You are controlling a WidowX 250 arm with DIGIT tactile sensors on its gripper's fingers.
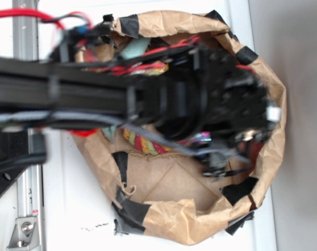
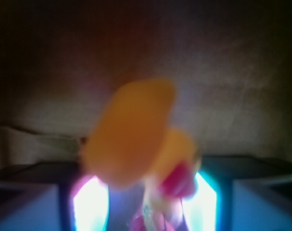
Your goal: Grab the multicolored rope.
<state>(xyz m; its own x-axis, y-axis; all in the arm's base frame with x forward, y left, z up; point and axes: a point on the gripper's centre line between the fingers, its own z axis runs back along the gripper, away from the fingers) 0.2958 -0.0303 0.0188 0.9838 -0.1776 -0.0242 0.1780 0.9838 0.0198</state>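
Reaching into paper bag (image 1: 168,219); gripper (image 2: 145,192) jaws pinching multicolored rope (image 1: 142,142), centre frame. Next: judge lift straight up.

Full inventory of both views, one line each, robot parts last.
Crumpled brown paper bag: one, brown with black tape patches on the rim, open-topped, on the white surface.
Thick twisted multicolored rope: one, red, green and yellow strands, inside the bag, mostly hidden under the arm; blurred yellow-orange and pink end fills the wrist view.
Teal cloth: one, teal, by the bag's upper rim.
White surface: one, under the bag.
Metal rail: one, grey, left edge.
Black robot arm: one, reaching over the bag.
Pincer: one, rope end between its fingers; contact too blurred to tell.
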